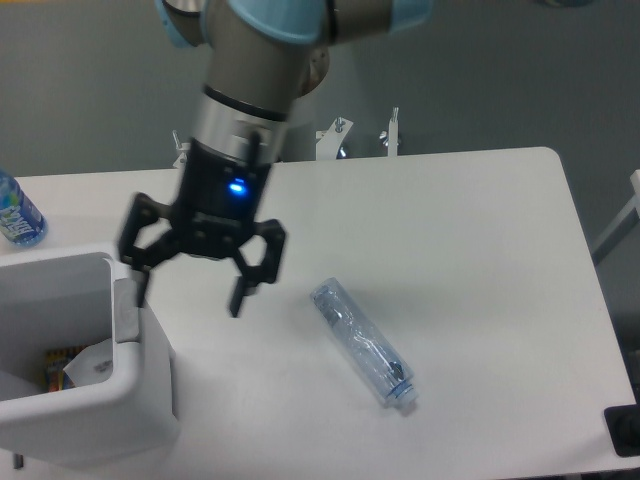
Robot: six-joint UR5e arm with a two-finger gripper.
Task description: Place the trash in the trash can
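Note:
A crushed clear plastic bottle (362, 342) lies on the white table (460, 230), pointing toward the front right. My gripper (190, 295) hangs open and empty over the table, just right of the trash can and left of the bottle. The white trash can (85, 395) stands at the front left. Inside it rests a crumpled white paper piece (92, 366) beside some colourful scraps (57, 368).
A blue-labelled water bottle (15, 213) stands at the far left behind the bin. The arm's base column (278, 120) and metal brackets (390, 130) sit behind the table's back edge.

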